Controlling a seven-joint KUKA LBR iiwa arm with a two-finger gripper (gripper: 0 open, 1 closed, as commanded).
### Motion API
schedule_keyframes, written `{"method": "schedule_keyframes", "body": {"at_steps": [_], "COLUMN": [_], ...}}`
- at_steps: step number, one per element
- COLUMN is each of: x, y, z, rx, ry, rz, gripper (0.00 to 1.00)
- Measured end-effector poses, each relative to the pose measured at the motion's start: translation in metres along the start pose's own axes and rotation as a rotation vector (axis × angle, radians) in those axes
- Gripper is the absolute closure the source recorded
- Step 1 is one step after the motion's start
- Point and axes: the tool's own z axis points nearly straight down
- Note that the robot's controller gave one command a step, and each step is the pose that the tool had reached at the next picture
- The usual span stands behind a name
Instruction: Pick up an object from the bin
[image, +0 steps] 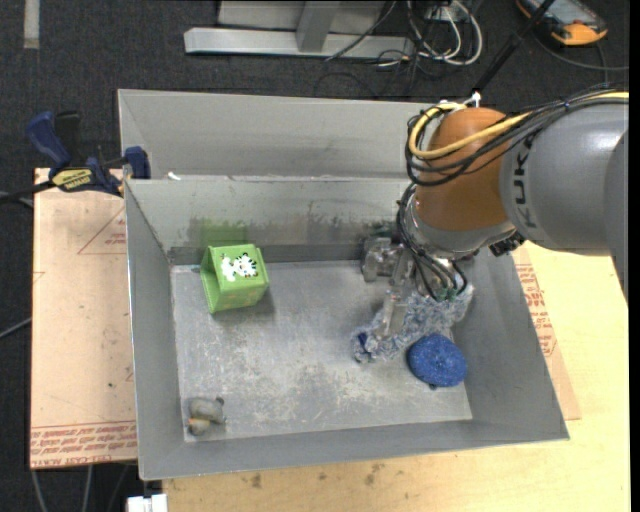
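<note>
Pincer (388, 326): low in the bin (300, 385), just up and left of the blue ball (436, 361), at the left edge of a crumpled blue-and-white patterned piece (436, 314). Whether the pincer is open or closed cannot be told, because its tip merges with the patterned material. No grip is confirmed.

Contents, placed from the blue ball:
- The patterned piece lies directly above and left of it, touching or all but touching.
- A green cube (235, 277) with a black-and-white face sits far to the left, towards the back wall, well apart.
- A small grey-tan lump (205, 414) lies far to the left, at the front corner.

Risks, as judged:
1. Partial hold. The patterned piece looks soft and irregular. A closure on a loose fold at its edge may take only a thin bit, which could slip out on the lift.
2. Disturbed neighbour. With the piece against the ball, a drag or lift may roll the ball. A closure straying towards the ball may catch both.
3. Floor contact. The tip appears at or near the bin floor. Further descent could press on the metal and push the piece aside.
4. Wall clearance. The orange wrist cover (460, 170) and its cables sit above the ball, near the right and back walls. A drifting lift could rub there.

The cube and the lump appear unaffected.
</note>
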Motion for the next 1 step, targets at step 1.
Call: {"method": "schedule_keyframes", "body": {"at_steps": [1], "x": [-0.0017], "y": [-0.0001], "z": [-0.0047], "rx": [0.000], "ry": [-0.007], "rz": [0.000], "gripper": [0.00]}}
